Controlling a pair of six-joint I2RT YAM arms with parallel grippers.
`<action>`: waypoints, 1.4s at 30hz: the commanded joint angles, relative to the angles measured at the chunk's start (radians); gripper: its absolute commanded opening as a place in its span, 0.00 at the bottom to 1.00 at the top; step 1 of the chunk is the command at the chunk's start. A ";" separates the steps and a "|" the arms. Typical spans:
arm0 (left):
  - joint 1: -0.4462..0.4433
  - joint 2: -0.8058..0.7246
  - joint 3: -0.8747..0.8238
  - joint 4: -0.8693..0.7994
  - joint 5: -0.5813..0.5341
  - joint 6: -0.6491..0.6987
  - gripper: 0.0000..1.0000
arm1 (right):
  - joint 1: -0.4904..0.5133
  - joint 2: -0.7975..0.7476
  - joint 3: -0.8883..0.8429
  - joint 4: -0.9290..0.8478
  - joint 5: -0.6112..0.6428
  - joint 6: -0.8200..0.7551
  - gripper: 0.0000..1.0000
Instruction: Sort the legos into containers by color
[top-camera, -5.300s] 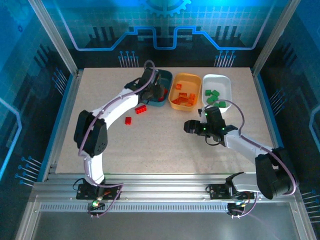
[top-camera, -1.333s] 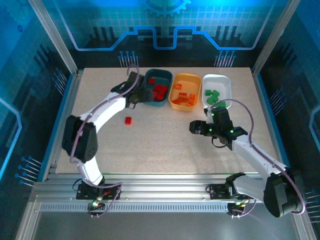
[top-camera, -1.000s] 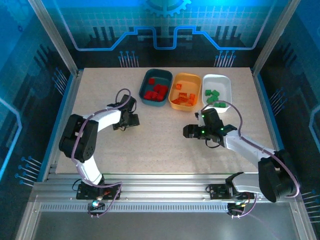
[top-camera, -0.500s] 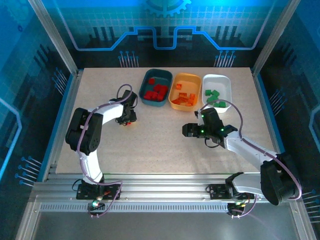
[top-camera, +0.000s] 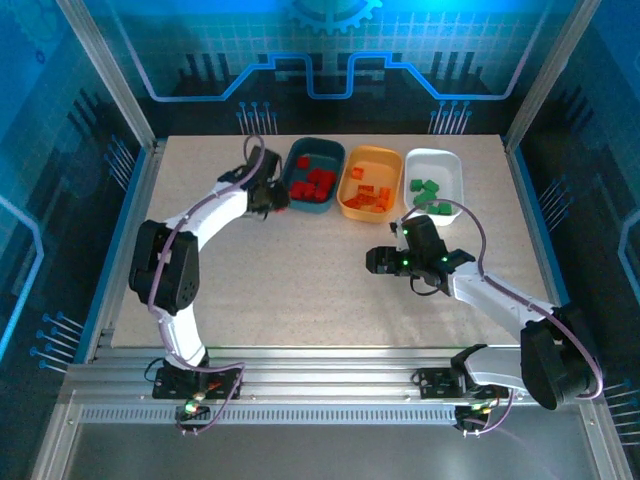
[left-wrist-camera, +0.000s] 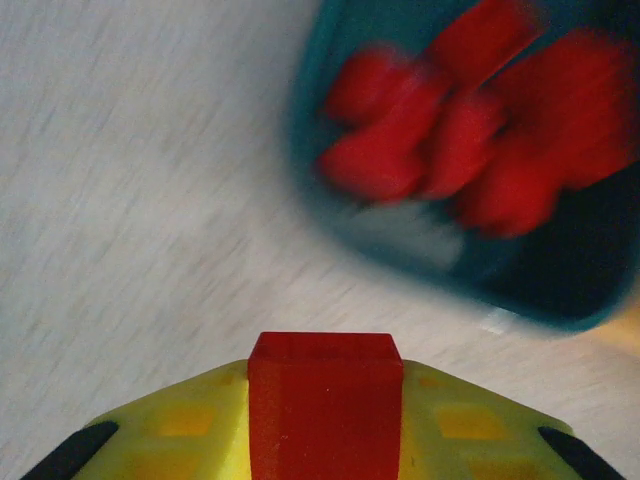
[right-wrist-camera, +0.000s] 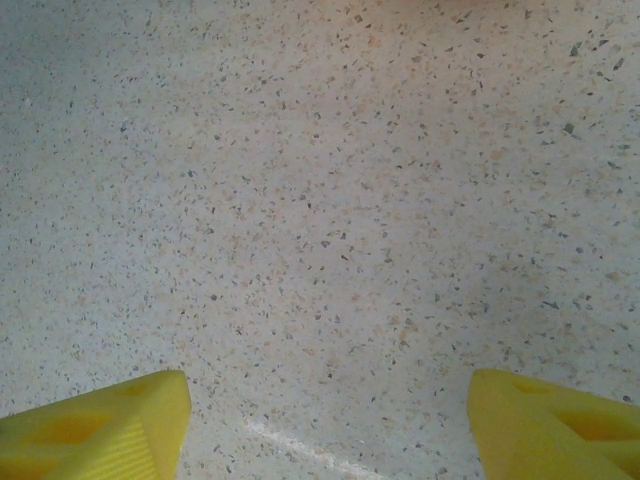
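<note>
Held item: small red studded plastic brick (left-wrist-camera: 323, 395); pinched between two yellow fingers; colour matches the heap ahead, so judged bound for that tray
Left gripper (top-camera: 268, 196): closed narrow on the red brick; just beside the teal tray's near-left corner, not yet over it
Left arm: stretched far forward, forearm angled inward toward the tray row
Destination: dark teal rounded-rectangle plastic tray (top-camera: 337, 152); leftmost of three; holds red bricks (top-camera: 312, 183)
Middle: orange shallow plastic tray (top-camera: 375, 151); holds orange bricks (top-camera: 368, 197)
Right: white shallow plastic tray (top-camera: 447, 168); holds green bricks (top-camera: 428, 190)
Right gripper (right-wrist-camera: 330, 410): spread wide, holding nothing; above bare speckled tabletop (right-wrist-camera: 330, 200)
Right arm: elbow bent, wrist pointing left; well apart from the left arm, likely parked out of its way
Progress: judged nearly done
</note>
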 joint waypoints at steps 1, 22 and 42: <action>-0.003 0.108 0.132 0.036 0.138 0.024 0.25 | -0.029 -0.015 0.023 -0.025 0.008 -0.014 0.75; -0.040 0.328 0.544 0.017 0.217 0.047 0.99 | -0.153 -0.137 -0.054 -0.030 -0.016 -0.011 0.78; -0.187 -0.882 -0.658 0.401 -0.543 0.230 0.99 | 0.136 -0.193 0.133 0.147 0.622 -0.326 1.00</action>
